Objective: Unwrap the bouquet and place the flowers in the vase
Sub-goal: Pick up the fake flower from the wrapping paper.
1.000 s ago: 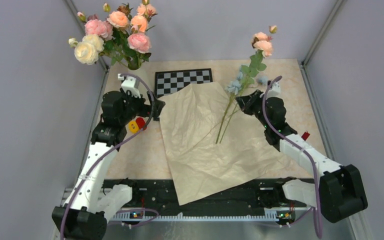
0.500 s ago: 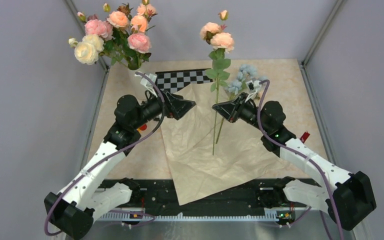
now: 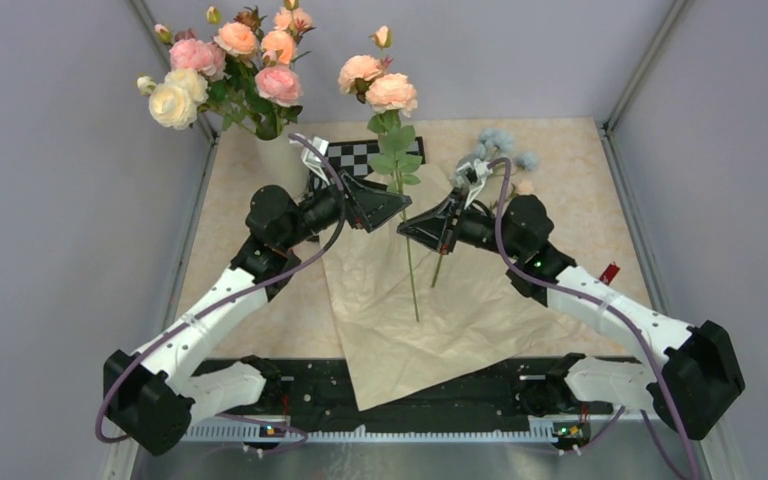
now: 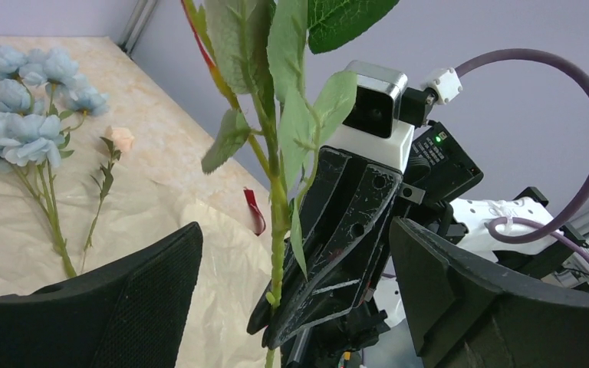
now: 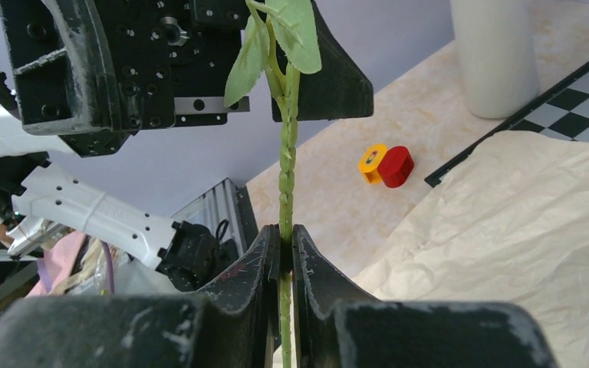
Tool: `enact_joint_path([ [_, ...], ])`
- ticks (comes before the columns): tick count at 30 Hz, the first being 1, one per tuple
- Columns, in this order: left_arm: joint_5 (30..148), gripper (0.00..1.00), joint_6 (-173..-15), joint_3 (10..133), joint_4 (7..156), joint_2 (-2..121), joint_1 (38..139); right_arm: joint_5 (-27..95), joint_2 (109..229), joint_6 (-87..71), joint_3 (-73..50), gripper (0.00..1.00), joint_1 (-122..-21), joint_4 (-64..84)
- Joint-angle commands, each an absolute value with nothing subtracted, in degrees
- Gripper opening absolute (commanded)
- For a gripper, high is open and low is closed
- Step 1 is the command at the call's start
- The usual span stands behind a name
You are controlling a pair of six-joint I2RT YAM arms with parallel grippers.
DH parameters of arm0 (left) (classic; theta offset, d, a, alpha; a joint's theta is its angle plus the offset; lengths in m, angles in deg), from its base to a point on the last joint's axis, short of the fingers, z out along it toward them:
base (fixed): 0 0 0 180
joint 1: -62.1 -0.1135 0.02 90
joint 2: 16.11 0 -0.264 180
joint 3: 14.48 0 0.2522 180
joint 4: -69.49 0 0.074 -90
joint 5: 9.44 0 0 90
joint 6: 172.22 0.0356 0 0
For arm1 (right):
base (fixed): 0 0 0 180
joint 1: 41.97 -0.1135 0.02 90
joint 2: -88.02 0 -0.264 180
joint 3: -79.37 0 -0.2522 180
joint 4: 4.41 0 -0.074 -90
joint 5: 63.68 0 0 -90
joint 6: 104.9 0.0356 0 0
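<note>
Crinkled matt paper (image 3: 460,320), smooth white vase (image 5: 495,57), scuffed black plastic fingers (image 5: 324,295).

**A Green Stem Between Two Wide Fingers**

The left gripper (image 4: 295,238) has its two black fingers (image 4: 123,307) spread far apart at the bottom. A green stem (image 4: 278,199) with leaves stands up in the gap and touches neither finger. Right behind it, the right gripper (image 4: 280,316) has its fingers pressed together on the stem. A purple cable (image 4: 583,115) curls out from that arm. On the left, blue flowers (image 4: 23,115) and a small peach bud (image 4: 120,139) lie on crinkled paper (image 4: 169,222). A bit of red ribbon (image 4: 255,213) lies far from the stem.
</note>
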State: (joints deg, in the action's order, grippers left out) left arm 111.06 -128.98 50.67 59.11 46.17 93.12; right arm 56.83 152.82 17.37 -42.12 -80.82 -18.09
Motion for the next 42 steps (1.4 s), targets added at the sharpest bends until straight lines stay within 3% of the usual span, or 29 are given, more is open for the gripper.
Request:
enact_joint_path([
  [1, 110.2, 0.93, -130.4, 53.1, 53.8, 46.1, 93.4, 61.0, 153.3, 15.0, -37.6, 0.0, -82.1, -19.1],
  [9, 107.9, 0.66, -131.5, 52.7, 52.7, 46.0, 93.4, 62.5, 153.5, 13.7, -36.8, 0.0, -82.4, -16.1],
  [19, 107.7, 0.14, -131.2, 52.3, 53.2, 45.9, 93.4, 62.6, 154.5, 13.5, -36.4, 0.0, -82.4, -15.0],
  [23, 107.1, 0.0, -130.8, 52.1, 54.2, 45.7, 93.4, 62.0, 154.4, 13.4, -36.4, 0.0, -82.4, -14.7],
  [31, 106.6, 0.0, -129.3, 52.0, 55.1, 45.3, 93.4, 59.9, 154.0, 13.8, -36.5, 0.0, -82.4, -14.4],
  [32, 106.8, 0.0, -128.7, 52.2, 55.4, 45.2, 93.4, 59.6, 153.9, 13.8, -36.5, 0.03, -82.4, -14.3],
  [37, 107.1, 0.0, -121.4, 53.3, 58.8, 44.9, 92.7, 57.6, 152.7, 13.3, -36.5, 0.61, -82.4, -13.1],
  [39, 108.0, 0.0, -117.9, 54.8, 61.6, 45.0, 91.9, 56.4, 151.8, 12.7, -36.7, 0.73, -82.4, -12.2],
  [42, 108.4, 0.0, -112.7, 57.2, 66.3, 44.5, 89.9, 53.9, 150.1, 11.1, -37.2, 0.82, -82.4, -10.3],
])
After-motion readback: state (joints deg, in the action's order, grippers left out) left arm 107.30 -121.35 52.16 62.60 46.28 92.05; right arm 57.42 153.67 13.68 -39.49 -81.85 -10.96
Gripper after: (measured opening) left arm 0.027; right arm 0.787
